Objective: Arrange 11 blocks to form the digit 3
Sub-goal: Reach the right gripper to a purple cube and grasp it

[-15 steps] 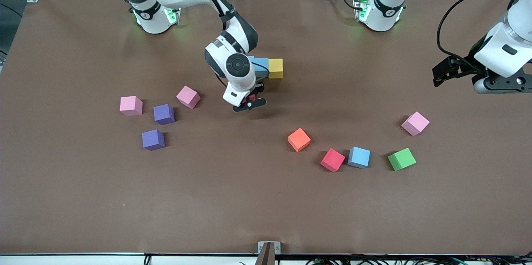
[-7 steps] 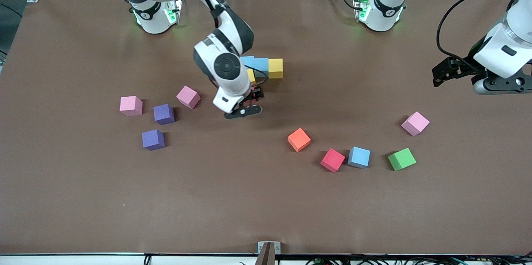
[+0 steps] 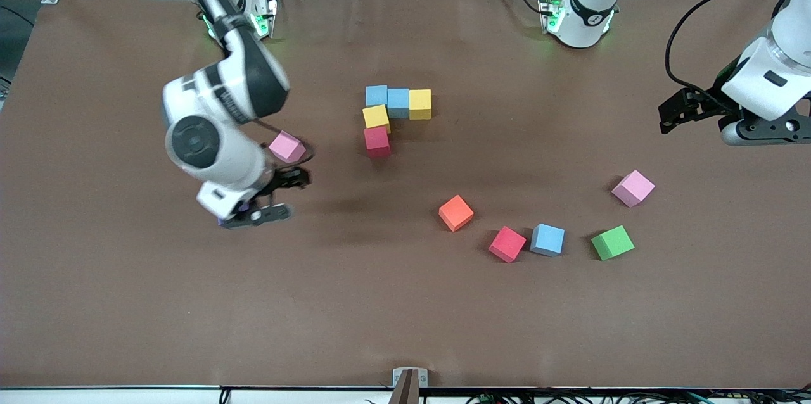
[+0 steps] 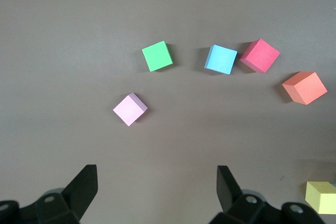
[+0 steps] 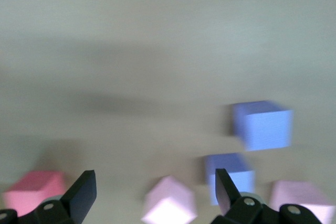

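Swinging off the digit 3 (image 3: 389, 114) at upper centre, the right hand (image 3: 274, 196) leaves a red block (image 3: 377, 141) placed. Wide and empty, it hangs over the purple blocks (image 5: 262, 124), likely its next pick. The left hand (image 3: 673, 114) waits wide at the right edge.

In the front view the right arm (image 3: 218, 138) hides the purple cubes. The right wrist view is blurred; two purple cubes (image 5: 262, 124) perhaps lie there. A yellow cube (image 4: 321, 196) is cut by the left wrist view's lower right edge.

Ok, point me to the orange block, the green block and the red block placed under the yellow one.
orange block (image 3: 456, 213): front view, top face.
green block (image 3: 612, 242): front view, top face.
placed red block (image 3: 377, 141): front view, top face, touching the yellow block (image 3: 376, 117).
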`<state>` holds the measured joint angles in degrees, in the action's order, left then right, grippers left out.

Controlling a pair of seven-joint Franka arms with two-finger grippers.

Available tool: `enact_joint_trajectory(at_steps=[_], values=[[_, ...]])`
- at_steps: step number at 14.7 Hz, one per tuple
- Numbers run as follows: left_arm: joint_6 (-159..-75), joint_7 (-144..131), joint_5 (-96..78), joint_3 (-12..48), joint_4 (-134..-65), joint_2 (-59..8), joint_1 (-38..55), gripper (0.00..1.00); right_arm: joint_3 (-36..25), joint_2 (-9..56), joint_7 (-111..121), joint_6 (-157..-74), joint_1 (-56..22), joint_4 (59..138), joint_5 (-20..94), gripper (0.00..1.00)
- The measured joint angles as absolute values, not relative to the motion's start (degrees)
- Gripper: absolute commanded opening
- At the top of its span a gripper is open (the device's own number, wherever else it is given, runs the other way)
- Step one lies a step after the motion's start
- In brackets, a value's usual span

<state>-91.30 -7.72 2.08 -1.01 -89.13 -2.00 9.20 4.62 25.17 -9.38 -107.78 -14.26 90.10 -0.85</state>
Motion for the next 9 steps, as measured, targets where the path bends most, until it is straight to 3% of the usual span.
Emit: enact_joint_trajectory(at_steps=[5, 9], values=[[-91.34, -7.72, 2.08, -1.04, -89.13, -2.02, 9.13, 1.00, 4.62, 28.53, 3.81, -112.57, -5.79, 91.30, -1.86, 1.00], [-91.85, -7.72, 2.08, -1.09, -89.13, -2.10, 8.90, 1.00, 4.74, 31.42, 7.77, -120.00, -3.77, 95.76, -1.89, 1.00]])
